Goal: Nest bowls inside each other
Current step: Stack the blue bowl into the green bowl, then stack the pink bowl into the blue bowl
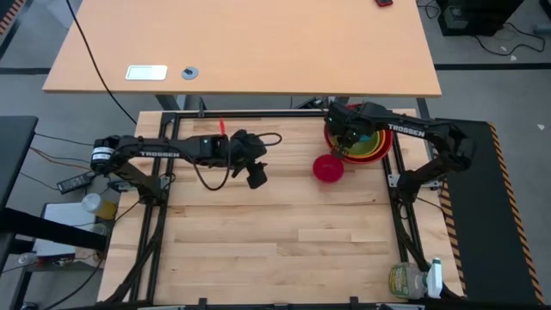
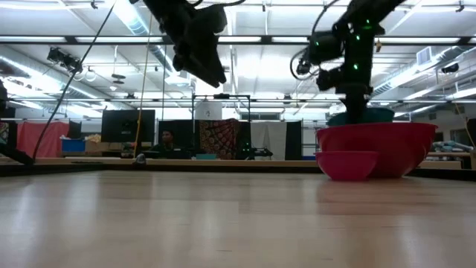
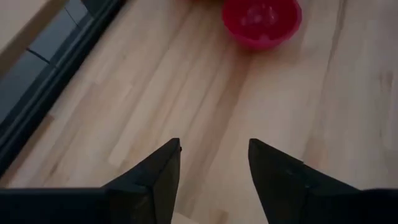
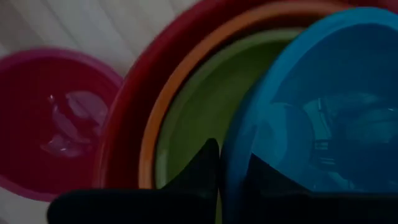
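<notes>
Red (image 4: pixel 134 106), orange (image 4: pixel 155 130) and yellow-green (image 4: pixel 199 106) bowls sit nested at the table's far right (image 1: pixel 379 155). My right gripper (image 4: pixel 231 155) hovers over this stack, shut on the blue bowl (image 4: pixel 311 93), which shows above the red rim in the low view (image 2: pixel 372 115). The small magenta bowl (image 1: pixel 328 168) rests on its base on the table just left of the stack. My left gripper (image 1: pixel 256 176) hangs open above the table's middle, left of the magenta bowl (image 3: pixel 261 22), with nothing between its fingers (image 3: pixel 161 174). My right gripper pinches the blue bowl's rim (image 4: pixel 229 140) between its two fingers, one finger (image 4: pixel 267 177) inside the bowl and one (image 4: pixel 202 165) outside. The fingers come from above, pointing down. The bowl sits tilted over the yellow-green bowl; whether its bottom rests in it I cannot tell.
Black frame rails (image 1: pixel 258 114) run along the table's far and side edges. A bottle (image 1: pixel 409 280) stands at the near right corner. A small red object (image 1: pixel 222 127) lies near the far edge. Bare wood (image 1: pixel 275 241) fills the table's near half.
</notes>
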Motion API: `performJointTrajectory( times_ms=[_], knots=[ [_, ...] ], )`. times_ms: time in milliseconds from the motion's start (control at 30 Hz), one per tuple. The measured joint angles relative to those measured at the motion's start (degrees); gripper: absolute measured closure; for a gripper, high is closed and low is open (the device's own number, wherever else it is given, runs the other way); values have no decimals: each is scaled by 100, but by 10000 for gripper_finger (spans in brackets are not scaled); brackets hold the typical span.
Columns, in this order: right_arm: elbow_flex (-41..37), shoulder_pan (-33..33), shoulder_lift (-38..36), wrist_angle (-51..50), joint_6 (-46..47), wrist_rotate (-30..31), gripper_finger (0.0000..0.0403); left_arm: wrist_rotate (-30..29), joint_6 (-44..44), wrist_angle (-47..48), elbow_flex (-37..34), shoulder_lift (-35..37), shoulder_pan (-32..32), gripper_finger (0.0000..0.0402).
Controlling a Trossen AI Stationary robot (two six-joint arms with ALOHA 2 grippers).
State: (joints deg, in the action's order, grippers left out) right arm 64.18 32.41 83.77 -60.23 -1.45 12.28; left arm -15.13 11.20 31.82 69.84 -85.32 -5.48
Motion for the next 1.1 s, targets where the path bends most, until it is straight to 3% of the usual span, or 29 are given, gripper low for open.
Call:
performJointTrajectory(
  times_ms=[300,533,700,800,900,1100],
  knots=[
    [-959,337,2,962,-74,-460,352,113,18,-32,0,0,195,219],
    [-703,702,2,644,-7,-1200,242,289,-2,-100,0,0,167,219],
    [180,688,2,-419,149,-961,176,593,-29,-190,0,2,106,219],
    [812,480,2,-894,188,-738,155,631,-39,-189,0,2,67,219],
    [1244,94,2,-945,142,-997,147,633,-41,-213,0,2,37,219],
    [1138,-1227,2,-315,-172,-1348,156,637,-30,-291,0,2,15,219]
  ],
)
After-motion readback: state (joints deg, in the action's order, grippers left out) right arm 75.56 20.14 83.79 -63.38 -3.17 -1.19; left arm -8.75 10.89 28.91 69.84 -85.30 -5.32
